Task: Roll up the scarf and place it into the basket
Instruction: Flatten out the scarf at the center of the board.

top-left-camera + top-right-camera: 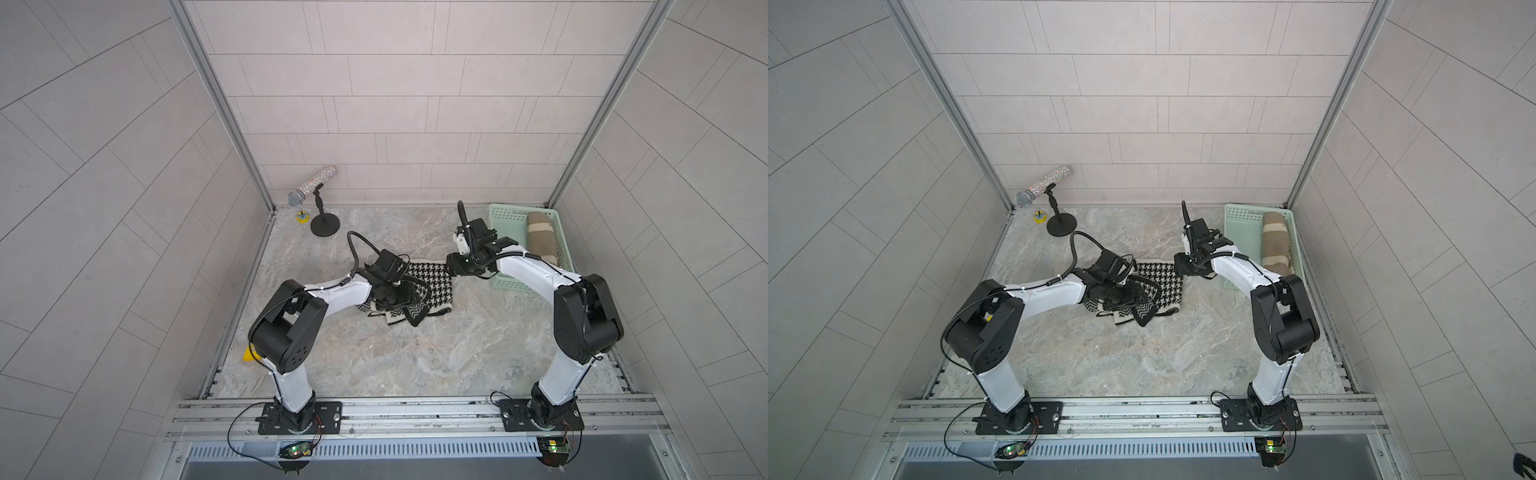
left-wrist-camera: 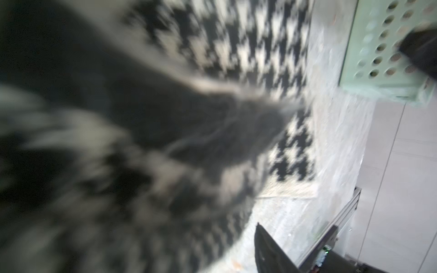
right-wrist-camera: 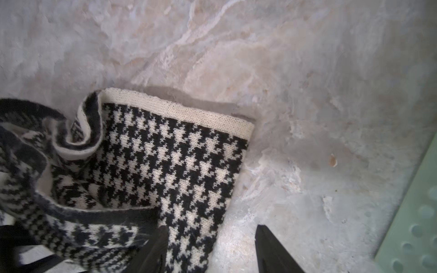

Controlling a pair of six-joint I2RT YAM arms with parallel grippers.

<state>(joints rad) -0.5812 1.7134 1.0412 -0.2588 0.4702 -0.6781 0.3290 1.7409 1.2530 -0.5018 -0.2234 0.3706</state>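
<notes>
In both top views the black-and-white houndstooth knitted scarf (image 1: 432,282) lies part flat, part bunched on the marbled grey tabletop (image 1: 374,353). It is just beside the shallow mint-green perforated plastic basket (image 1: 505,216) and not in it. A rolled beige cloth (image 1: 540,239) takes up the basket's far side, which narrows the room inside. The left gripper (image 1: 397,297) is buried in the bunched folds. The right gripper (image 1: 451,266) hangs at the flat end, between scarf and basket. A glittery microphone on a black round-based stand (image 1: 312,189) and a small yellow item (image 1: 302,217) sit well apart in the corner and are no hindrance.

The left wrist view is blurred, with fabric close over the lens, so I cannot tell whether the left gripper grips anything.

In the right wrist view the right gripper is released, its jaws spread across the scarf's edge with nothing clamped. The risk, as I judge it, is that the loose folds give a lopsided, slack roll — one that unravels on lifting or snags the basket's wall.
</notes>
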